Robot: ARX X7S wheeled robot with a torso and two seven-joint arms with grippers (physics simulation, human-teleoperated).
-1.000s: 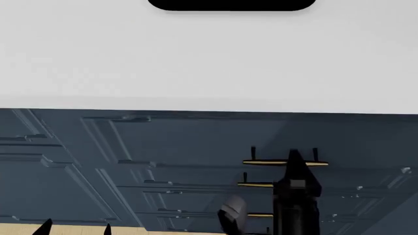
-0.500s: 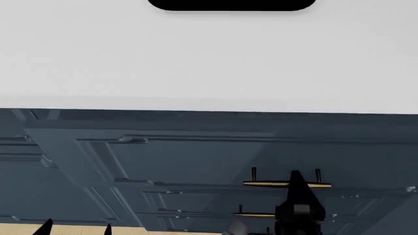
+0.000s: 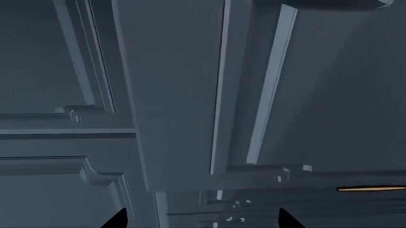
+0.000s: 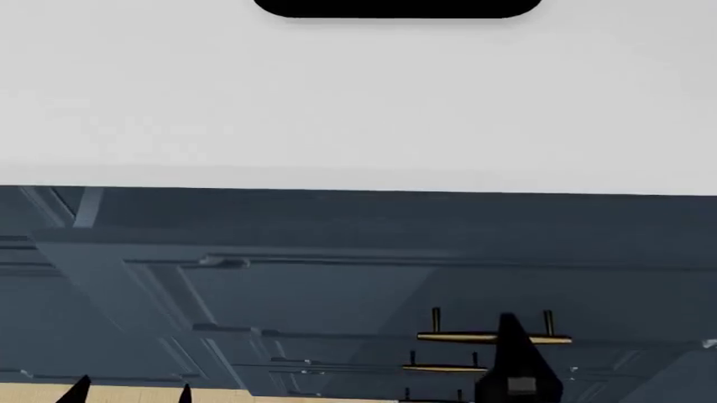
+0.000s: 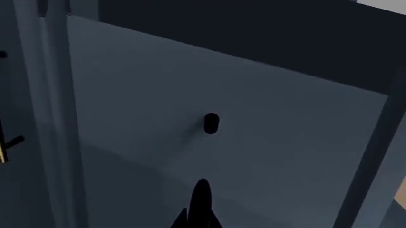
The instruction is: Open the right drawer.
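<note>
A head camera looks down over a pale counter [image 4: 358,101] onto slate-blue panelled cabinet fronts [image 4: 101,336] below its edge.

The right drawer [image 4: 336,294] sits in the lower middle of this view, its moulded front projecting toward the camera. Its slim brass bar handle [image 4: 493,337] on two black posts lies toward the drawer's right side. A second brass handle [image 4: 442,368] shows just beneath it on the panel below.

The right arm rises from the bottom edge of the head view, its black right tool [image 4: 510,327] pointing up and crossing the brass bar between the two posts. In the right wrist view the tool's tips [image 5: 200,199] appear as one narrow dark wedge, pressed together against the drawer's flat blue-grey face, below a single black post [image 5: 210,123]. Whether the bar is pinched between them cannot be told.

The left tool [image 4: 133,391] shows only as two black tips [image 4: 79,389] at the lower left of the head view, spread apart, near the cabinet doors. In the left wrist view the same two tips [image 3: 119,219] stand wide apart before panel mouldings.
</note>
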